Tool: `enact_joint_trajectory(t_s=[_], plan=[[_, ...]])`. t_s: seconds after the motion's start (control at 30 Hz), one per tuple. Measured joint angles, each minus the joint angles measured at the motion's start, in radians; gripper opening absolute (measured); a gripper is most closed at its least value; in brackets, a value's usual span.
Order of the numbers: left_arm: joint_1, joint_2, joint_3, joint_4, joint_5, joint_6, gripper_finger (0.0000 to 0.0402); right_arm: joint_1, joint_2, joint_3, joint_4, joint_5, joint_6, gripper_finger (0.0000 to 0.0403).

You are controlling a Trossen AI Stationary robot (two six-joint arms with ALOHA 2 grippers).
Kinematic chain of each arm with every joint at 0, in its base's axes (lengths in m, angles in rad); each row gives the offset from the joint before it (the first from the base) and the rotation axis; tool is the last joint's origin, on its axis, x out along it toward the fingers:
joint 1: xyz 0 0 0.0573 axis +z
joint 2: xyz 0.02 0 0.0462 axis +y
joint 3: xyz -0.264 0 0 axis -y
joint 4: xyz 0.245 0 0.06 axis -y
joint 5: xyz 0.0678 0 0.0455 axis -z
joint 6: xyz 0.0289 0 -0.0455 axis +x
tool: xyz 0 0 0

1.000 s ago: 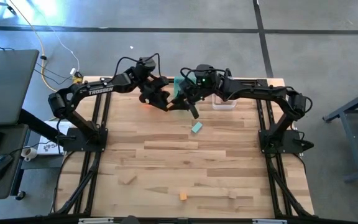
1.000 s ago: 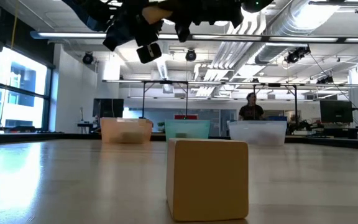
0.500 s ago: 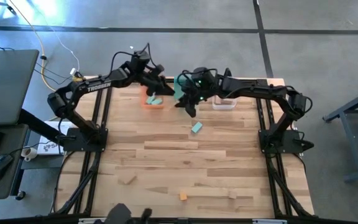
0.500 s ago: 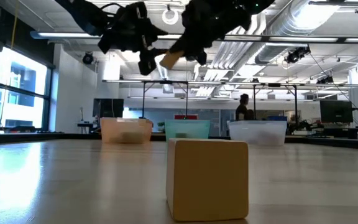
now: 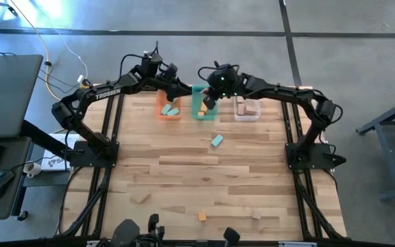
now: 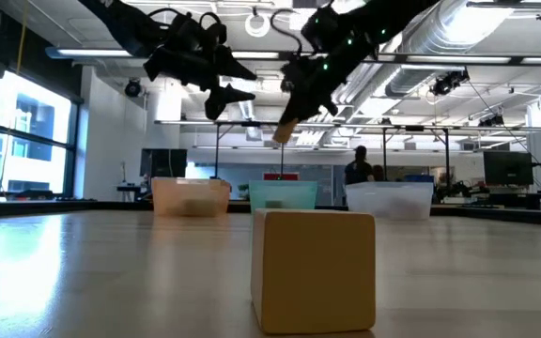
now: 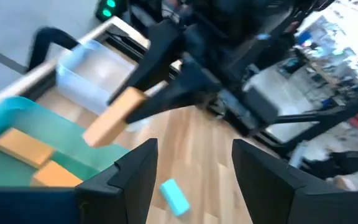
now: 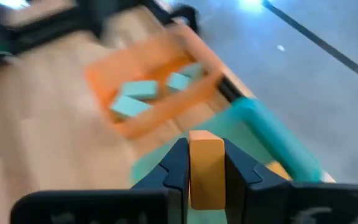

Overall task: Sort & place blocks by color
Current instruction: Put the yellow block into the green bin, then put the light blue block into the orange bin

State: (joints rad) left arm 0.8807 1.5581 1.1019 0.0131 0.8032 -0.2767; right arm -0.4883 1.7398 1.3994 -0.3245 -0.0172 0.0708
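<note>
My right gripper hangs above the teal tray at the table's far edge, shut on an orange block. In the left wrist view two orange blocks lie flat in that tray. My left gripper is open, holds nothing and hovers above the orange tray, where teal blocks lie. A teal block rests flat on the table in front of the trays. My right gripper pinches the orange block between its two fingers by one end. The fingers slant down from the table's right side, and the block continues along their line. Its free end points down at the teal tray, clear of it.
A clear tray holding tan blocks stands right of the teal one. Near the front edge lie a tan block, an orange block and another tan block. A person walks in the room behind.
Both grippers were close together in front of the trays. My left gripper has pulled away toward the far edge and turned. My right gripper has gone toward the far edge with the orange block, tipping downward, and now hangs over the teal tray.
</note>
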Motion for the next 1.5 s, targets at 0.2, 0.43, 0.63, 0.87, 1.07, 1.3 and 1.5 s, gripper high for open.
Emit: enact_joint_trajectory(t_s=[0.2, 0.43, 0.63, 0.87, 1.07, 1.3, 1.5], plan=[[-0.019, 0.0, 0.0, 0.0, -0.067, 0.058, 0.0196, -0.065, 0.078, 0.0, 0.044, 0.016, 0.069, 0.0039], [-0.024, 0.0, 0.0, 0.0, -0.186, 0.133, 0.0196, -0.111, 0.138, 0.0, 0.086, -0.051, 0.194, 0.0039], [-0.025, 0.0, 0.0, -0.001, -0.214, 0.171, 0.0196, -0.116, 0.204, 0.0, 0.199, -0.1, 0.275, 0.0039], [-0.028, 0.0, 0.0, -0.004, -0.216, 0.186, 0.0196, -0.116, 0.245, 0.0, 0.215, -0.114, 0.322, 0.004], [-0.032, 0.0, 0.0, -0.072, -0.283, 0.186, 0.0196, -0.116, 0.25, 0.0, 0.211, -0.141, 0.316, 0.0075], [-0.032, -0.001, -0.001, -0.223, -0.325, 0.21, 0.0196, -0.116, 0.248, 0.0, 0.203, -0.155, 0.324, 0.0154], [-0.032, -0.007, -0.001, -0.328, -0.329, 0.216, 0.0196, -0.116, 0.186, 0.0, 0.12, -0.238, 0.289, 0.018]])
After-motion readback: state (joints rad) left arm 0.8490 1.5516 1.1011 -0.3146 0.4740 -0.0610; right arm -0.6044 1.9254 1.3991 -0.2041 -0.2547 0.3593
